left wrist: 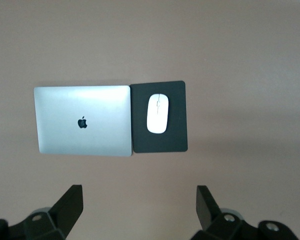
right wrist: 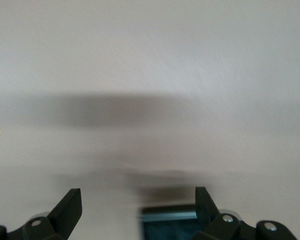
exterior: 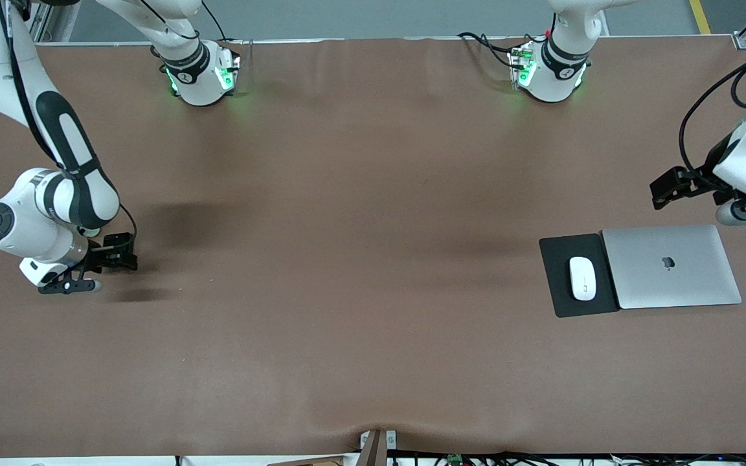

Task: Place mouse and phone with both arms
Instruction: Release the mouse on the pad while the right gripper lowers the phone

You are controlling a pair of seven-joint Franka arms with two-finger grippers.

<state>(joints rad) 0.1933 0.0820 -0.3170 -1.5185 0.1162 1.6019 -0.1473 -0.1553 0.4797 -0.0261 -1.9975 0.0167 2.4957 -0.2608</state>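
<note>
Mouse (exterior: 583, 278) lies on a dark mat (exterior: 557, 294), the mat pressed up against a closed silver laptop (exterior: 671, 266) toward the left arm's end of the table (exterior: 347, 259). It sits squarely in the mat's middle, long axis running with the laptop's short edge, so to my eye that half of the job looks finished. From the left wrist view the same trio shows plainly: mouse (left wrist: 157, 113), mat (left wrist: 140, 140), laptop (left wrist: 82, 120).

Left gripper (exterior: 671, 186) hangs above bare table, over a spot farther from the front camera than the laptop, fingers (left wrist: 70, 205) spread wide and carrying nothing. I'd guess it is still moving, keeping clear so as not to disturb the mouse.

Right gripper (exterior: 117, 254) is well apart from the laptop, low over the table at the right arm's end. Its fingers (right wrist: 70, 207) are also spread wide, and between them, close under the wrist camera, a dark flat thing with a pale rim (right wrist: 170, 222) shows at the edge of the right wrist view. That may be the phone, lying on the table with the fingers standing off it, but too little of it shows to be sure. From the front view the arm hides that spot
</note>
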